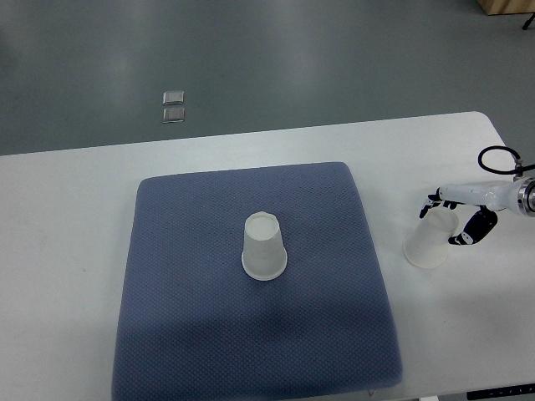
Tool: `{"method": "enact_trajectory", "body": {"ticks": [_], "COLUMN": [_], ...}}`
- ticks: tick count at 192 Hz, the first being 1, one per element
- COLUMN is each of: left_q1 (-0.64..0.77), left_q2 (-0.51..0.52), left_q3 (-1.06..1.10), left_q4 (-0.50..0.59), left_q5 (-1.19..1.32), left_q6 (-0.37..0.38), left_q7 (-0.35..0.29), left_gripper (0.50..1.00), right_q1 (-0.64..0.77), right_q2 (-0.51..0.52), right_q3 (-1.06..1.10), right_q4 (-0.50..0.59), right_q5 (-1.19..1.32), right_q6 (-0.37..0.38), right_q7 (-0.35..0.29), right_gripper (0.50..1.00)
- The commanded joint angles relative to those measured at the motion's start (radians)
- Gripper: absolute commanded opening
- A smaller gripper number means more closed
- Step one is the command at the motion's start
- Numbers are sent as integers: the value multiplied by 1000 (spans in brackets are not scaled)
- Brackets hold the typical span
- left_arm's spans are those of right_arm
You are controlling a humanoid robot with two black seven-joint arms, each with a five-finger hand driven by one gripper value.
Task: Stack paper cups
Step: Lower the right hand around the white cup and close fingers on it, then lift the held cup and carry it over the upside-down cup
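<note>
right robot hand [459,219], white with black fingers, comes in from the three o'clock edge and has its fingers curled around a translucent white paper cup [430,238] tilted on the bare white table [67,217]. at the nine o'clock side of that cup, well apart, a second white paper cup [264,246] stands upside down at the centre of a blue-grey quilted square mat [184,292].

A slate-blue square fabric mat [259,334] with a fine dotted weave covers the middle of the plain white counter [67,251], two translucent white paper cups [265,246] [431,241] look pale, and the white-and-black robot hand [460,219] shows by the counter's right edge.
</note>
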State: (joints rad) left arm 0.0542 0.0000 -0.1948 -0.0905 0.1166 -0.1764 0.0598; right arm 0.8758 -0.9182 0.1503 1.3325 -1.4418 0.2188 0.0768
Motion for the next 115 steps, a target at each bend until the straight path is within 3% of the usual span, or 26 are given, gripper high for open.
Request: {"method": "enact_trajectory", "body": {"ticks": [1, 56, 115], "left_q1": [-1, -1, -1], "left_q2": [0, 0, 0], "left_q3": [0, 0, 0], "left_q4": [0, 0, 0], "left_q5": [0, 0, 0], "left_q6": [0, 0, 0], "left_q7": [0, 0, 0], "left_gripper": [1000, 1000, 1000], "right_q1": [5, 86, 318], "right_q2": [-1, -2, 1], "right_q3": [2, 17, 20], "right_q4": [1, -1, 28], "right_q5": [3, 12, 169], "right_q6": [1, 31, 203], "right_q7": [4, 60, 104], "right_gripper": [688, 678, 688]}}
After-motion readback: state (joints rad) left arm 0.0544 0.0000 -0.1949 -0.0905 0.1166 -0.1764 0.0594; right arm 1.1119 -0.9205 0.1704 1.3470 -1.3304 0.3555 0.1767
